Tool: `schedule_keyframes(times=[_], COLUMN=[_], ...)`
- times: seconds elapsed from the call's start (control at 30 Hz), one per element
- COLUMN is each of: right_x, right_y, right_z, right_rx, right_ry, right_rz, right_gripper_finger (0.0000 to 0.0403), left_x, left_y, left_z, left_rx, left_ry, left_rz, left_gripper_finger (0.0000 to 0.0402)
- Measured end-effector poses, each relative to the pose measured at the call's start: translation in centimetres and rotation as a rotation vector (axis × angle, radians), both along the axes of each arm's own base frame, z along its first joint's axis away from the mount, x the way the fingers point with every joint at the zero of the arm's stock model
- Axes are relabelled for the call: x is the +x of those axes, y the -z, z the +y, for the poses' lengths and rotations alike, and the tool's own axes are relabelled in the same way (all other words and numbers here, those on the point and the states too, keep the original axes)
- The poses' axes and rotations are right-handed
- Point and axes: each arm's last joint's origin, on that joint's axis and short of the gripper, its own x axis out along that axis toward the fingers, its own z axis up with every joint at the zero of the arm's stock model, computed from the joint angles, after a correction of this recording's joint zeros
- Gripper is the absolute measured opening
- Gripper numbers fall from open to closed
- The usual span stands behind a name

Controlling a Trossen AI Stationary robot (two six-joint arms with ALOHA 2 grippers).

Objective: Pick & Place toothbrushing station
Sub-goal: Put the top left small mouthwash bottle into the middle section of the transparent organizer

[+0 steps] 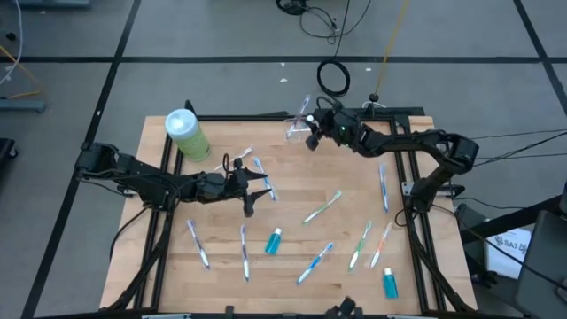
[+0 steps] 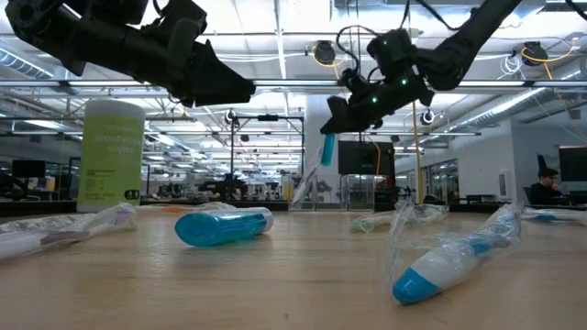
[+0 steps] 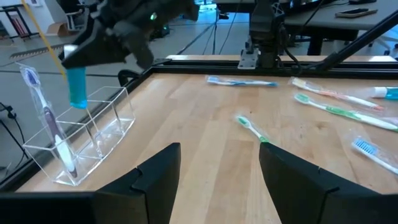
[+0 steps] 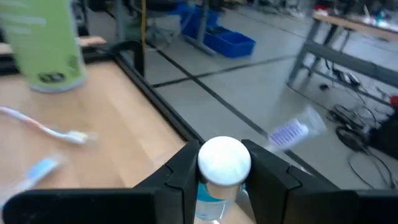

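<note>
Your right gripper (image 1: pixel 314 135) is at the far edge of the table, raised above the clear plastic organizer (image 1: pixel 299 122), with its jaws clamped on a teal tube (image 4: pixel 219 186). In the right wrist view the tube's white cap (image 4: pixel 224 160) sits squarely between the two dark fingers, cap toward the camera. In the left wrist view the teal tube (image 3: pixel 77 87) hangs upright from the right gripper (image 3: pixel 93 53), directly over the organizer (image 3: pixel 81 140), apart from its rim. The low view agrees: tube (image 2: pixel 326 148) well clear of the table.

One toothbrush (image 3: pixel 51 121) with a purple handle already stands in an end compartment of the organizer; which compartment the tube is over you cannot tell exactly, probably a middle one.

Your left gripper (image 1: pixel 257 190) is over the left-middle of the table, jaws spread wide and holding nothing; the left wrist view shows bare wood between its fingers (image 3: pixel 158 177).

Remaining on the table: a second teal tube (image 1: pixel 274 240) near the middle front, a third (image 1: pixel 389 283) at the front right corner, and wrapped toothbrushes scattered around, e.g. a green one (image 1: pixel 322 208) in the middle and a blue one (image 1: pixel 315 263) nearer the front.

The green canister (image 1: pixel 186 135) stands upright at the far left corner.
</note>
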Motion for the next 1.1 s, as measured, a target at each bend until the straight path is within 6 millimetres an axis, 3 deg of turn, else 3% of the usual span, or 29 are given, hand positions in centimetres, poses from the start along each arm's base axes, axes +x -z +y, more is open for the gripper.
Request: schedule_keyframes(times=[0.37,1.1], right_x=[0.6,0.6], right_y=[4.0,5.0], right_z=[-1.4,-1.4], right_rx=[0.088,0.176], right_ry=[0.042,0.064], right_rz=[0.038,0.05], right_gripper_finger=[0.0097,0.0105], left_x=[0.0,0.0], left_y=[0.0,0.1], left_z=[0.0,0.0], left_rx=[0.012,0.017], left_ry=[0.003,0.003], left_rz=[0.009,0.012], left_gripper_finger=[0.0223,0.0223])
